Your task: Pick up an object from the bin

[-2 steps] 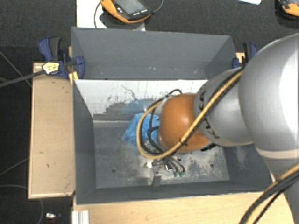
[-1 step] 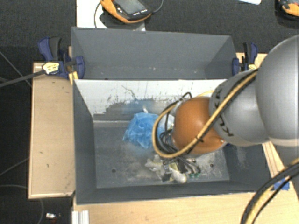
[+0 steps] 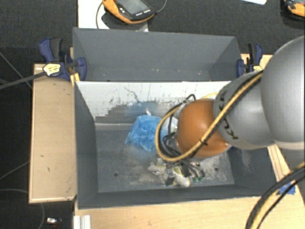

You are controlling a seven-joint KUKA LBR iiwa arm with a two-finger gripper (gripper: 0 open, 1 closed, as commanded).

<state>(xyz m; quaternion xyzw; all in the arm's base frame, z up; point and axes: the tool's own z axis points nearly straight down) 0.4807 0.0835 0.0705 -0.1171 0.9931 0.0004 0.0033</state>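
Observation:
A crumpled blue thing (image 3: 143,131), like a soft bag or cloth, lies in the middle of the bin toward the back wall. My gripper (image 3: 177,173) is low over the bin floor near the front, just right of and in front of the blue thing. Most of it is hidden under the arm's orange cover. Pale and dark bits show around its tip, and I cannot tell whether any of them is a loose thing. Nothing can be seen held.
The arm and its cables reach in from the right and hide the right half of the bin. The left part of the bin floor is bare scuffed metal. Sloping walls close in on all sides.

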